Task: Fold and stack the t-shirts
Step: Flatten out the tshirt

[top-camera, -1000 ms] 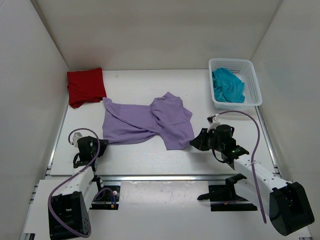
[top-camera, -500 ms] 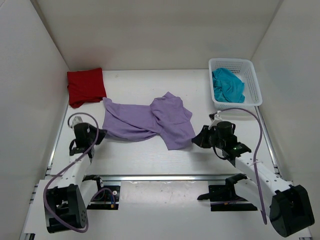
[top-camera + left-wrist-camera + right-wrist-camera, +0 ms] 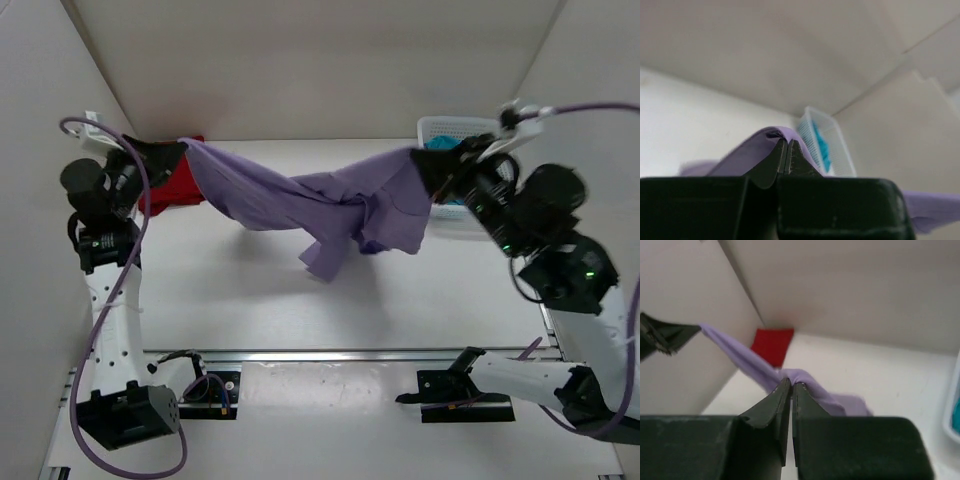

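The lavender t-shirt (image 3: 320, 205) hangs stretched in the air between both grippers, sagging in the middle above the table. My left gripper (image 3: 172, 152) is shut on its left end; the cloth shows at the fingertips in the left wrist view (image 3: 755, 147). My right gripper (image 3: 428, 170) is shut on its right end; the cloth drapes over the fingertips in the right wrist view (image 3: 805, 380). The red t-shirt (image 3: 170, 190) lies folded at the back left, partly behind the lifted cloth, and shows in the right wrist view (image 3: 771, 346). The teal t-shirt (image 3: 452, 150) lies in the basket, mostly hidden by my right arm.
The white mesh basket (image 3: 450, 125) stands at the back right, also in the left wrist view (image 3: 832, 150). White walls enclose the table on three sides. A metal rail (image 3: 330, 353) runs along the near edge by the arm bases.
Both arms have risen from the table. Each gripper has closed on an end of the lavender t-shirt and lifted it, pulling it wide apart in the air.
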Robot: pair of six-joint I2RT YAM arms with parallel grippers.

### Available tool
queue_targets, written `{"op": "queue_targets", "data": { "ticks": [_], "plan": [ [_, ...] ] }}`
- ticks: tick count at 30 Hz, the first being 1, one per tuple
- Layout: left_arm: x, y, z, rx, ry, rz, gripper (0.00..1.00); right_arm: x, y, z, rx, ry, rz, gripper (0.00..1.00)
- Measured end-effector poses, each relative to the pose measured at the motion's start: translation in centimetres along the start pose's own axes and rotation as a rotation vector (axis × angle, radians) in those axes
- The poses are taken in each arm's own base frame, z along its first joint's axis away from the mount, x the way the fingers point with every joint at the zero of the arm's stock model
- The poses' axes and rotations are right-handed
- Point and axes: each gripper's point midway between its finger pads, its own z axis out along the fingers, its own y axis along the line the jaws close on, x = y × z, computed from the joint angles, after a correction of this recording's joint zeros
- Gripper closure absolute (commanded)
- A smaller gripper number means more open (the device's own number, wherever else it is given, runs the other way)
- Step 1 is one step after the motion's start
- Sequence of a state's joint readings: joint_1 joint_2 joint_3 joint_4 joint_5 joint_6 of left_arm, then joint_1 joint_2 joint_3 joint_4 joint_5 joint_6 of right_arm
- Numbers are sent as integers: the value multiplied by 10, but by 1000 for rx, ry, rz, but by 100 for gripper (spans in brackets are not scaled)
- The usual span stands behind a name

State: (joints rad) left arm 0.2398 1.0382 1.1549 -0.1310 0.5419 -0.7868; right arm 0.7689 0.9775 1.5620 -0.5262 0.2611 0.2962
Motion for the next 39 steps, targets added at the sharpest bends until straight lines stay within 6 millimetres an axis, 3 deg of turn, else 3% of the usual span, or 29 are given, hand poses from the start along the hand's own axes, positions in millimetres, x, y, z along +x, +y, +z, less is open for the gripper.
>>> {"op": "queue_targets", "data": {
  "ticks": [3,6,8,11,14,16,19,23,26,28,29,30,31,33,35,37,39],
  "plan": [
    [-37,-43,-12,111,-68,32,100,-86,9,-10,24,-157,-33,100],
    [-52,-58,-22,153,-102,36,100,-150,9,-16,71,-281,-71,100],
    [-52,-53,-22,141,-106,30,100,-168,10,-13,91,-333,-109,100],
    [-32,-30,-18,94,-82,13,100,-169,-17,0,164,-332,-182,100],
    [11,17,-13,6,-24,-34,100,-146,-83,39,246,-247,-213,100],
    [41,51,-10,-58,25,-84,100,-112,-127,75,268,-131,-179,100],
    [84,97,-6,-159,106,-159,100,-56,-167,143,227,37,-112,100],
    [108,105,-12,-196,137,-129,100,41,-217,231,177,260,-7,100],
    [112,100,-23,-197,116,-61,100,108,-245,273,150,366,84,100],
    [112,101,-27,-207,97,-23,100,141,-259,289,138,408,146,90],
    [114,104,-28,-218,94,-11,100,153,-265,293,137,423,175,74],
    [115,109,-27,-233,92,-7,100,159,-270,294,141,431,200,59],
    [117,114,-26,-251,96,-5,97,160,-272,294,141,433,216,37],
    [119,126,-23,-287,100,-6,87,152,-268,293,122,422,215,31],
    [120,138,-22,-330,98,-4,78,131,-262,286,113,394,169,33],
    [119,148,-27,-372,77,7,68,112,-246,271,119,381,119,48],
    [122,161,-37,-420,59,20,58,111,-213,245,115,391,83,64]
  ]
}}
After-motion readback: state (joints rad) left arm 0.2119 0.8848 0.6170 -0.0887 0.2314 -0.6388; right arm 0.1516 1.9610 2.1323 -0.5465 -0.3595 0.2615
